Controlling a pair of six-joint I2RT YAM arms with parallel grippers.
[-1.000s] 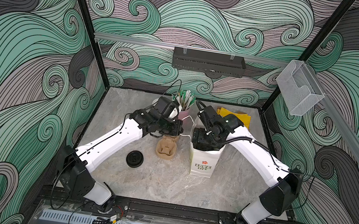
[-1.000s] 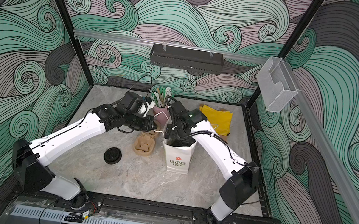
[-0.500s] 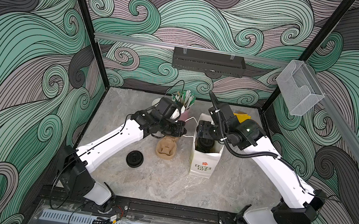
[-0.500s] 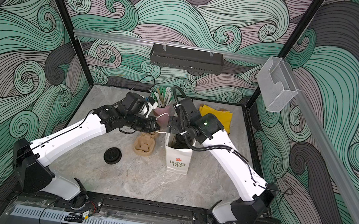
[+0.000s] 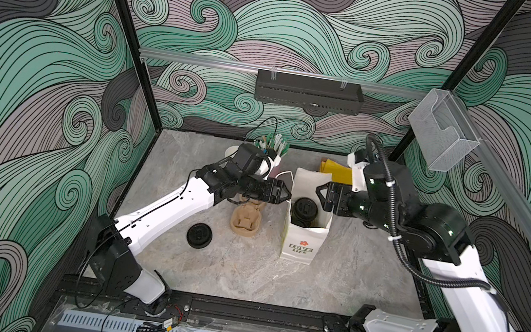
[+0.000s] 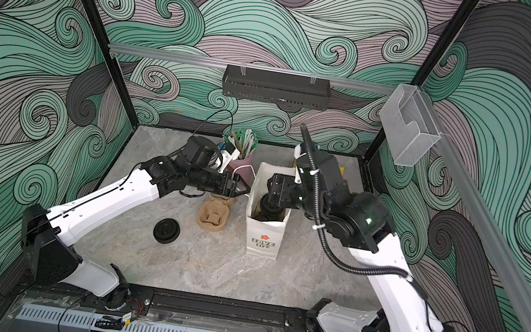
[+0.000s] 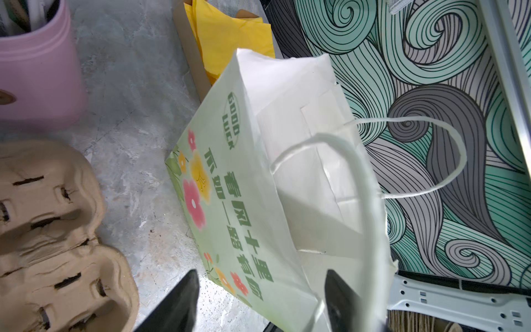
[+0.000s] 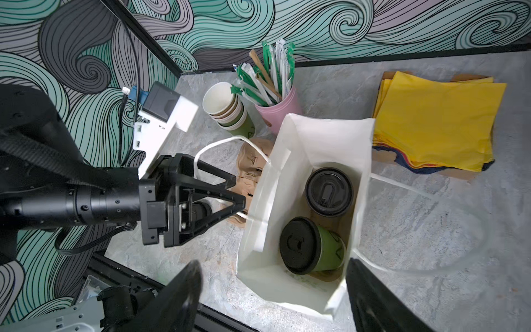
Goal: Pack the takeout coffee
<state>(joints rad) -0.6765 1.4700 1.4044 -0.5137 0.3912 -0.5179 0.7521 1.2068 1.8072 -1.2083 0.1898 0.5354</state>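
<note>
While both grippers hang at bag's mouth, neither grips anything. Left gripper (image 5: 286, 194): jaws spread wide at left rim of white paper bag (image 5: 298, 246); in wrist view, bag's wall sits between fingers, unpinched. Right gripper (image 5: 320, 196): jaws wide apart over bag's right rim, empty. First cup (image 8: 329, 192) and second cup (image 8: 304, 247), both black-lidded, sit side by side inside bag. Spare pulp carrier (image 5: 246, 219) and loose black lid (image 5: 199, 235) on table, left of bag.
</note>
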